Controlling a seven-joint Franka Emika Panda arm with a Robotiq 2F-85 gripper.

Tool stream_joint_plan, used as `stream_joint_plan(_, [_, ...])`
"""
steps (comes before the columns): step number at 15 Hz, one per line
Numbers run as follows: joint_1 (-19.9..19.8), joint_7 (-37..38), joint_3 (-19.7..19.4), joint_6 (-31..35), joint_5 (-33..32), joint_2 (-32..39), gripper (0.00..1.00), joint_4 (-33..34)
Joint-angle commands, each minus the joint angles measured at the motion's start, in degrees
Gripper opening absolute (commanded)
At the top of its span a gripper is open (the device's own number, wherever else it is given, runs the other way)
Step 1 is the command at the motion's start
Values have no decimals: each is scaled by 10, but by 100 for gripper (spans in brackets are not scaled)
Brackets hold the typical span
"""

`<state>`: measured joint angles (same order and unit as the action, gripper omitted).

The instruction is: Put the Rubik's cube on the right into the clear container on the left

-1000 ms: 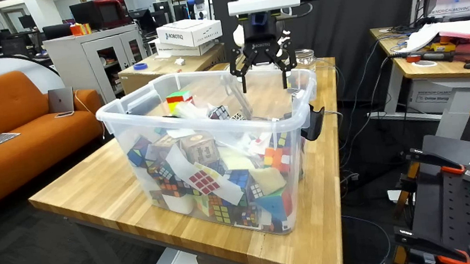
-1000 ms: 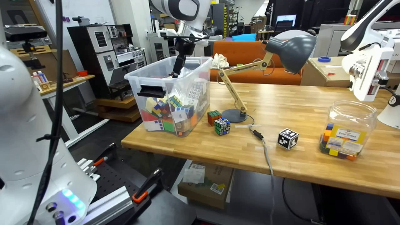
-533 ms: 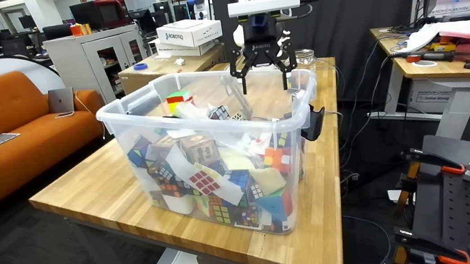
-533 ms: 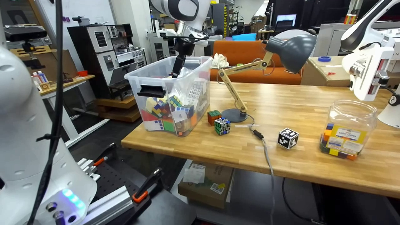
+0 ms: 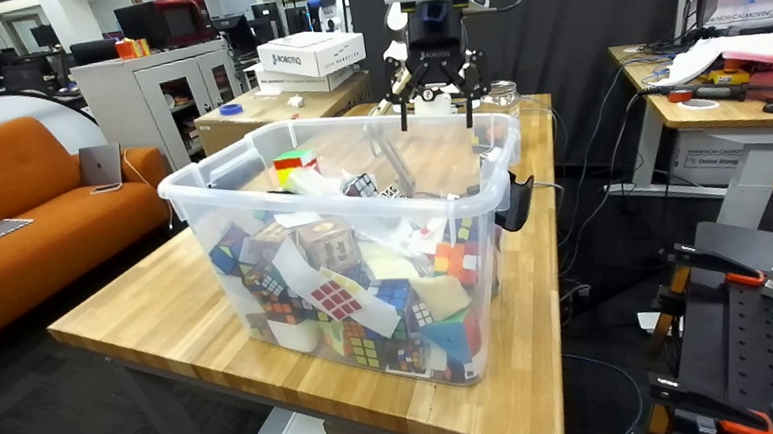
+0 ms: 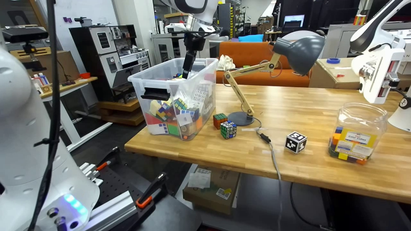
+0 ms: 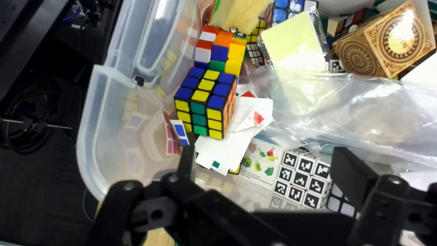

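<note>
Wrist view: black two-finger gripper (image 7: 266,162) at the lower edge, over the large see-through rectangular plastic container (image 7: 86,140);
Gripper fingers (image 7: 186,162): spread wide; contents of the container show in the gap between;
Gripper position: pointing down above the container in both exterior views; fingertips appear close to rim level, though depth is hard to judge through the frosted plastic;
Container: standing on the light wooden table (image 6: 289,102); black latch handle (image 6: 155,93) on its end wall;
Cube in container: blue, yellow and green Rubik's cube with an orange side (image 7: 205,102); lies near a corner, over white paper scraps (image 7: 220,150), apart from both fingers;
Neighbouring pieces: red, white, orange and yellow block puzzle cube (image 7: 220,49), just beside the Rubik's cube; white cube with black marker squares (image 7: 302,179), nearer the finger at the right of the view; crinkled clear plastic bag (image 7: 358,109); brown ornamented box (image 7: 382,44);
Cubes on table: green-topped orange Rubik's cube (image 6: 219,120) and green-sided Rubik's cube with marker squares (image 6: 228,129), in an exterior view; close together, just outside the container, near the base of the wooden-armed desk lamp (image 6: 252,69);
Table, farther along: black-and-white marker cube (image 6: 295,142), well apart from the container; clear plastic jar with yellow label (image 6: 357,138), beyond that cube.
</note>
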<state>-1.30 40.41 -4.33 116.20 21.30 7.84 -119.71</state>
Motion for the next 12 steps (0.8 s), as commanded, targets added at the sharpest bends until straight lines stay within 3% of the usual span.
stream_joint_plan(1, [-12, -5, -5, 38, 18, -38, 100, -40])
stream_joint_plan(12, [-51, 50, -30, 134, 64, -144, 100, -171])
